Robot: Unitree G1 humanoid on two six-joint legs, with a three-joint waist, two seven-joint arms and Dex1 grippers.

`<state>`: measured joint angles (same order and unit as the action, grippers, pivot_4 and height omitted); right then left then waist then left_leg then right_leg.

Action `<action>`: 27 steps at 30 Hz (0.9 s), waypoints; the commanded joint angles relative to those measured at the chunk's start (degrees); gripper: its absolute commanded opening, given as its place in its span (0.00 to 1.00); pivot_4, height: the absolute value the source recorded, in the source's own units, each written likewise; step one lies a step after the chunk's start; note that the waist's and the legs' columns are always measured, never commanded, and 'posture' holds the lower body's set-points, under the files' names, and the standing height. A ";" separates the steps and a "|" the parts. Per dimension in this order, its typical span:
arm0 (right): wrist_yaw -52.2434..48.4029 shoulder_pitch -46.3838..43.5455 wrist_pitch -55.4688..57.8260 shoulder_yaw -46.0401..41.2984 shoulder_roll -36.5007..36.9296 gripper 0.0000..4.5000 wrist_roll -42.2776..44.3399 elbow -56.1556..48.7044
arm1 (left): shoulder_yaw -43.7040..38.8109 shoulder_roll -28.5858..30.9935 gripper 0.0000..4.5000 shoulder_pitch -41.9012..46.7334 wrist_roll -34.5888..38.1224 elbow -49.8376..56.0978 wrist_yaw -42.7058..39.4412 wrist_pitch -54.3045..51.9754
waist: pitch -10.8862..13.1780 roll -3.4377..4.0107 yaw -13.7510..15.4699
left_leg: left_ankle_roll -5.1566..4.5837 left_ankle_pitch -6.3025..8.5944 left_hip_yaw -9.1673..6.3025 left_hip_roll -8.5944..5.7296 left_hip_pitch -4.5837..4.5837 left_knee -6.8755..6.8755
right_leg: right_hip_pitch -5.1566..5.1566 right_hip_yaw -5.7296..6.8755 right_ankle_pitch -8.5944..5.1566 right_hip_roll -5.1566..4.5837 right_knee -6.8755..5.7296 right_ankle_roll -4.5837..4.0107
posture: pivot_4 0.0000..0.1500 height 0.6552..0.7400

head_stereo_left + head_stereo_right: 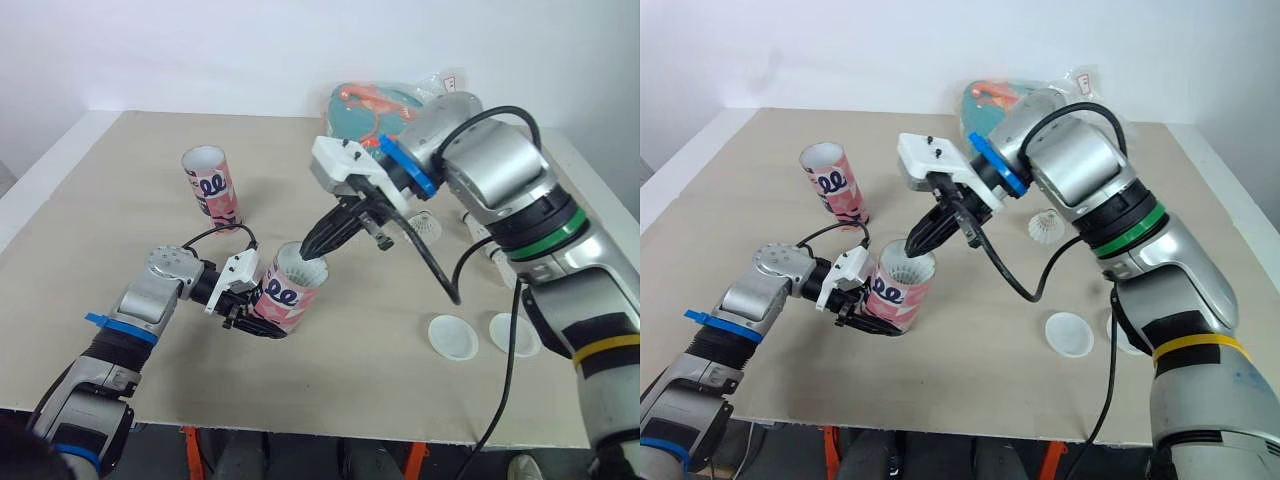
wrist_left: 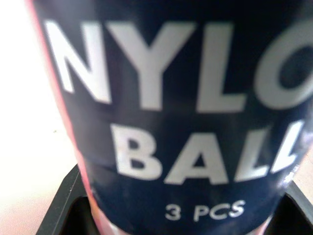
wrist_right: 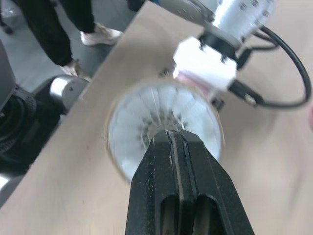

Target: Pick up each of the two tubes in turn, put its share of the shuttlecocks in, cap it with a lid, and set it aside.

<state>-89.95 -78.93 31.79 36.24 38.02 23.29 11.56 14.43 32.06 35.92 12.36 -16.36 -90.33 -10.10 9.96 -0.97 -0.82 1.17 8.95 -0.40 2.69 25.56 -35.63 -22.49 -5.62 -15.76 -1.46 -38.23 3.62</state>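
Lit brightly and evenly from above. Only soft, short shadows on the pale desk (image 1: 100,250), under the held tube (image 1: 285,298) and beside the lids (image 1: 452,336). Blown out to white beside that tube in the left wrist view, lettering soft from closeness. Smeared around the shuttlecock (image 3: 164,117) in the right wrist view.

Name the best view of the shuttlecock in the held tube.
Right wrist view: it looks straight into the shuttlecock, skirt fanned out. Eye views catch its white rim; left wrist view, the tube label.
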 commanded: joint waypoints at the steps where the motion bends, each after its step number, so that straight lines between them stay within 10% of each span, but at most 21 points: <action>1: -2.55 0.22 -1.99 -3.21 2.60 0.01 -1.02 -1.23 | 1.54 -2.01 0.59 -0.76 -0.65 0.03 1.99 0.48 | 0.00 0.00 0.06 | 0.00 0.00 -0.01 -0.01 0.00 0.00 | -0.01 0.01 -0.01 0.00 0.00 0.01 | 1.00 0.99; 11: 7.45 25.98 1.25 -26.55 18.44 0.01 2.63 -18.04 | -3.78 -10.66 0.59 -4.83 5.45 5.43 10.07 4.18 | 0.05 -0.02 1.18 | 0.02 0.02 0.00 -0.01 0.95 -0.19 | -0.83 -0.03 0.26 0.03 -0.03 0.33 | 1.00 0.99; 21: 10.27 44.99 3.35 -28.23 27.58 0.94 -2.94 -18.24 | -0.71 -16.76 0.59 -8.78 4.56 2.90 12.94 8.68 | 0.06 0.04 -0.26 | -0.06 -0.01 -0.01 0.04 0.85 -0.14 | -0.79 -0.09 0.25 0.17 -0.06 0.31 | 1.00 0.99; 27: 9.01 46.43 -0.82 -25.40 27.38 0.94 -8.45 -11.16 | 0.21 -19.40 0.59 -7.54 4.47 1.36 14.27 9.25 | 0.06 0.04 -0.44 | -0.09 -0.10 0.09 0.03 0.85 -0.33 | -0.75 -0.19 0.39 0.15 0.00 0.59 | 1.00 0.99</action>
<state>-80.27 -32.19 32.27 11.32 64.87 16.01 -0.20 14.26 13.16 27.50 16.65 -15.32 -76.49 -2.14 10.02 -0.93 -1.26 1.08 8.84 -0.32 2.72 26.41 -35.96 -23.25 -5.81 -15.36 -1.31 -38.23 4.22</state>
